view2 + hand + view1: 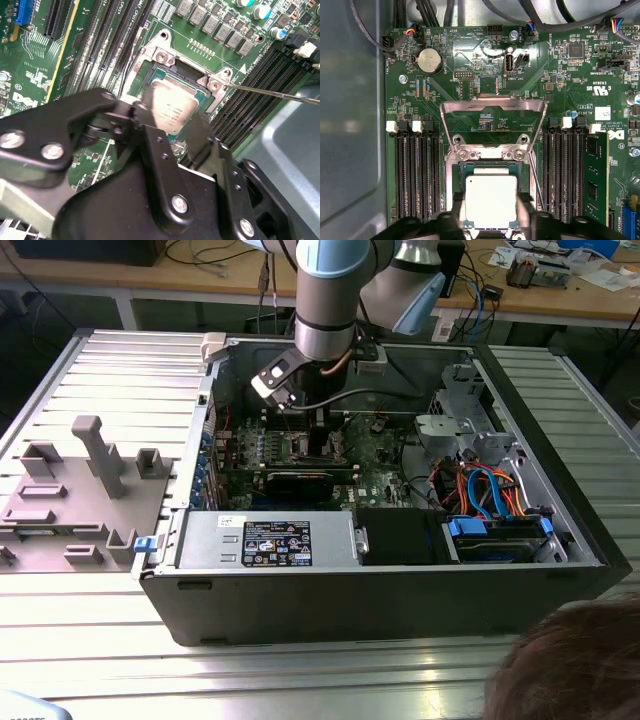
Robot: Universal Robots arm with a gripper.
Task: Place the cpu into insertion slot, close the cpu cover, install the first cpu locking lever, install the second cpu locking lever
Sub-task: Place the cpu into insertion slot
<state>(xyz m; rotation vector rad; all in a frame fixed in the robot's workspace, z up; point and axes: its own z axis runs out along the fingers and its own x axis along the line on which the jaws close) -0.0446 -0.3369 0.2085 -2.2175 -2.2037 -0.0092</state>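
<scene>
The cpu [490, 200], a square chip with a dull silvery top, lies in or just above the insertion slot [461, 170] on the green motherboard [372, 448]. My gripper [490, 219] hangs straight over it, black fingers [451, 217] closing towards two opposite edges of the cpu [170, 112]. The cpu cover [492, 106], a silvery frame with a square window, stands flipped open beyond the socket's hinge. A thin wire locking lever [270, 92] sticks out free beside the socket. In the exterior view the gripper [315, 425] reaches down into the open computer case.
Black memory slots [415, 170] flank the socket on both sides. A black card [300, 483] and the power supply [265, 540] lie nearer the case front. Cables and drive bays [480, 490] fill the exterior view's right. A person's head [570, 660] shows at the lower right.
</scene>
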